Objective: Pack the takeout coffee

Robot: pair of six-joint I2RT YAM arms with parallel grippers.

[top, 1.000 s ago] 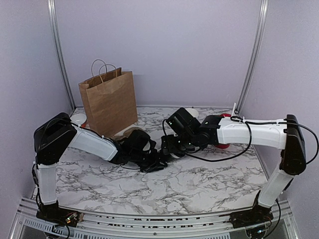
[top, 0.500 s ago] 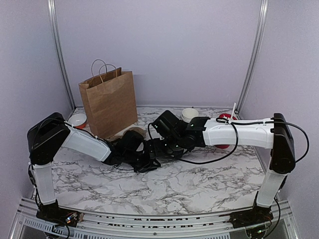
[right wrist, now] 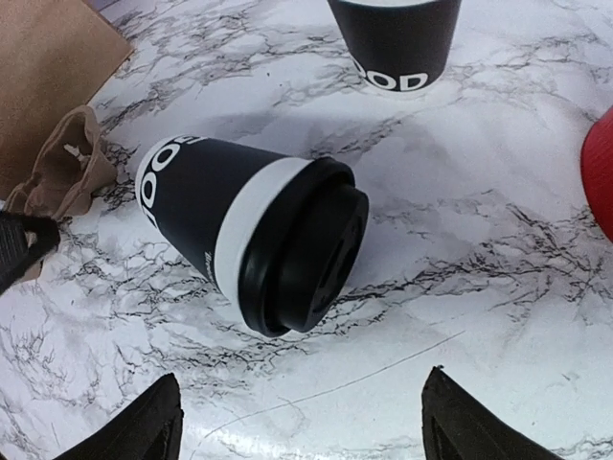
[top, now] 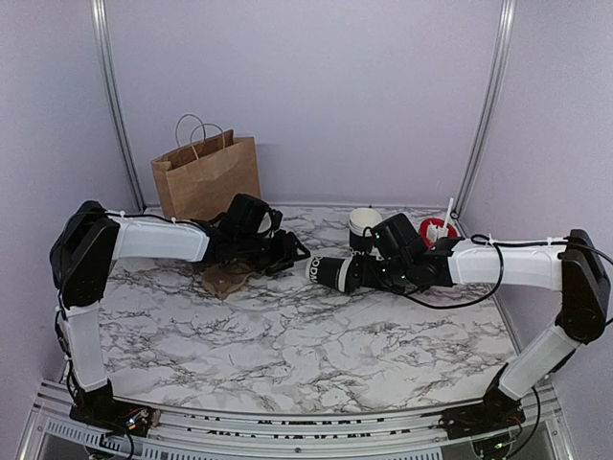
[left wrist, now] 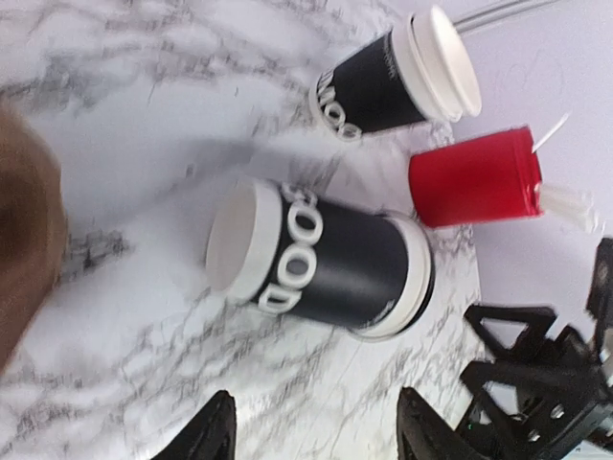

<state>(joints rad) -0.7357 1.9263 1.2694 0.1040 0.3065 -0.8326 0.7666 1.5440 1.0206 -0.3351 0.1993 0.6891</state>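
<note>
Marble-patterned white tabletop [top: 316, 345] with grey veins fills the floor of a booth with plain lilac walls [top: 306, 96] and two slanted metal rails [top: 107, 96] at the back corners. From above, the takeout coffee [top: 330, 271] lies on its side on that surface, about mid-table, its white base to the left and its lid to the right. The left gripper [top: 287, 254] hangs just left of the coffee's base; the right gripper [top: 369, 273] sits at its lid end, and whether it touches cannot be told from here. A brown paper bag [top: 201, 182] stands well left of and behind the coffee, a pulp cup carrier [top: 228, 279] lies left of it, a stack of cups [top: 363, 228] stands just behind it, and a red cup [top: 439, 232] stands farther right.

Left wrist view: the coffee [left wrist: 326, 264] rests on the marble, base toward the camera, with the stack and the red cup beyond it. The left gripper's jaws are spread with nothing between them, short of the coffee.

Right wrist view: the coffee's black lid [right wrist: 311, 254] faces the camera, pressed on above the white rim. The bag and carrier lie beyond its base. The right gripper's jaws stand wide apart and empty, the coffee ahead of them.
</note>
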